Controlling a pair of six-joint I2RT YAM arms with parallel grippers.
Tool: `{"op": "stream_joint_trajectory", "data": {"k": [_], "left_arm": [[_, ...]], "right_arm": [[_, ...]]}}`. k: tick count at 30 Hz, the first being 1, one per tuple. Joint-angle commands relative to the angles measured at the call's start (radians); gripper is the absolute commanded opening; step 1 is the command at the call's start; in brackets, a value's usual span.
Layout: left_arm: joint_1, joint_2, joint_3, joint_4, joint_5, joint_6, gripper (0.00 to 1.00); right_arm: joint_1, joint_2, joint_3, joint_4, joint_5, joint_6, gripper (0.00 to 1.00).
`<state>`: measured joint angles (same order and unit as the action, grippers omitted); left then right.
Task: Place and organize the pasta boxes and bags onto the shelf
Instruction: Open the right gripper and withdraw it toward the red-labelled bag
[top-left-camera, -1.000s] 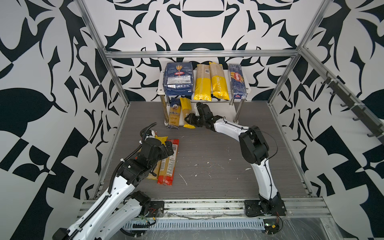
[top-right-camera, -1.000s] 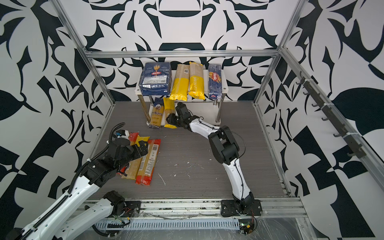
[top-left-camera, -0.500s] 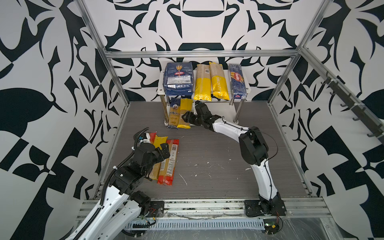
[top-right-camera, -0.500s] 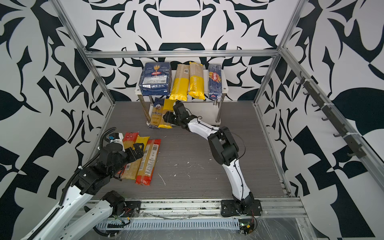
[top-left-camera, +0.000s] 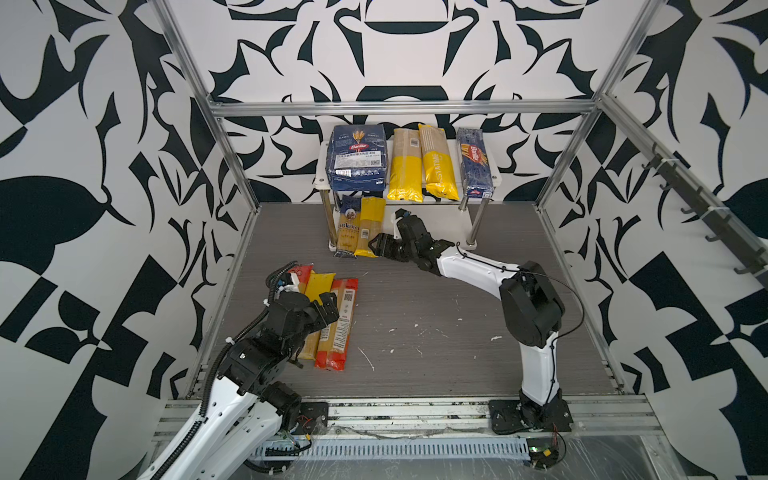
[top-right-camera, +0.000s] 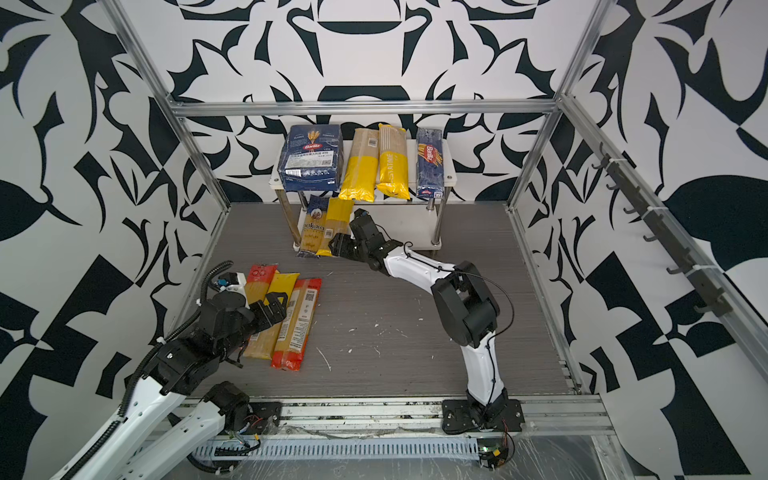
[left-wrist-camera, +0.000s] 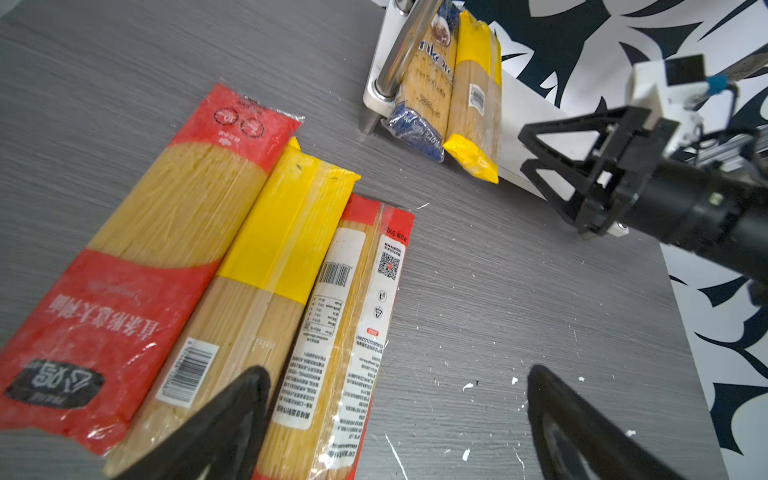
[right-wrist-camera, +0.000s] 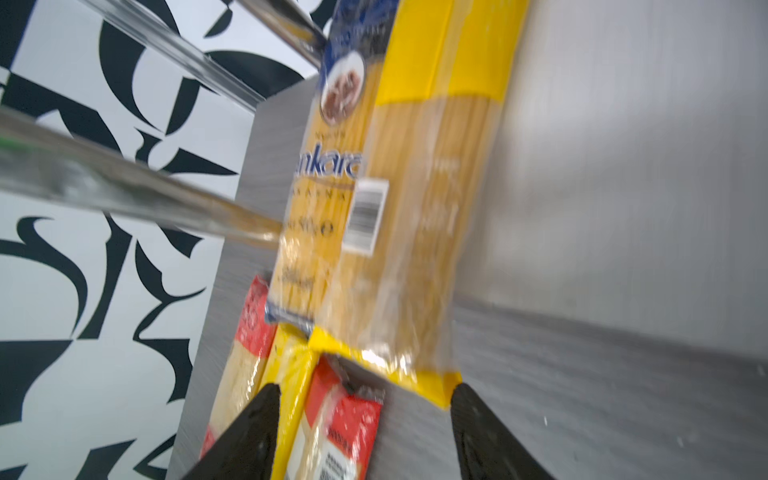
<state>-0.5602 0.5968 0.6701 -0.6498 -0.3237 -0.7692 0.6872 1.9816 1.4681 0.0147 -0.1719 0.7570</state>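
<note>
Spread fingers (left-wrist-camera: 232, 419) on the left gripper (top-left-camera: 328, 306) hover wide apart, pinching nothing, above the table (top-left-camera: 436, 332). The right gripper (top-left-camera: 379, 246) also has its fingers apart, one on either side of a bag's end without gripping it (that wrist view is blurred, so we cannot rule out a light touch).

We take the scene from the biggest down. At the back stands the shelf (top-left-camera: 451, 216). Its top board carries the wide box (top-left-camera: 356, 158), the narrow box (top-left-camera: 474, 162) and, between them, two yellow bags (top-left-camera: 405, 166). On the lower board the blue-topped bag (top-left-camera: 348, 232) and the lower yellow bag (top-left-camera: 370, 226) lie touching, and both poke past the front edge. On the table, side by side and touching, lie the broad red bag (left-wrist-camera: 137, 270), the middle yellow bag (left-wrist-camera: 270, 257) and the slim red bag (left-wrist-camera: 353, 311).

We count six packs shelved and three to go. We judge the step in hand to be finishing the placement of the lower yellow bag. Next, we think, the left gripper should drop over the slim red bag, whose outer side is free, and close across its width.

Three things stand in the way. The right arm (top-left-camera: 469, 262) lies across the front of the lower board's bare half and would need to clear. The front post (top-left-camera: 330, 220) crowds the left end. The white crumbs (top-left-camera: 365, 358) matter little.
</note>
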Motion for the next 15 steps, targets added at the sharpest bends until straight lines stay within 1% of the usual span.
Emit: {"op": "stream_joint_trajectory", "data": {"k": [1, 9, 15], "left_arm": [[0.005, 0.013, -0.029, -0.02, 0.027, -0.049, 0.99], [0.005, 0.036, -0.095, -0.018, 0.061, -0.135, 0.99], [0.005, 0.061, -0.16, 0.013, 0.102, -0.22, 1.0]], "right_arm": [[0.045, -0.094, -0.08, -0.011, 0.019, -0.022, 0.68], [0.199, -0.258, -0.282, -0.087, 0.101, -0.055, 0.68], [0.251, -0.375, -0.443, -0.064, 0.107, -0.025, 0.69]]}}
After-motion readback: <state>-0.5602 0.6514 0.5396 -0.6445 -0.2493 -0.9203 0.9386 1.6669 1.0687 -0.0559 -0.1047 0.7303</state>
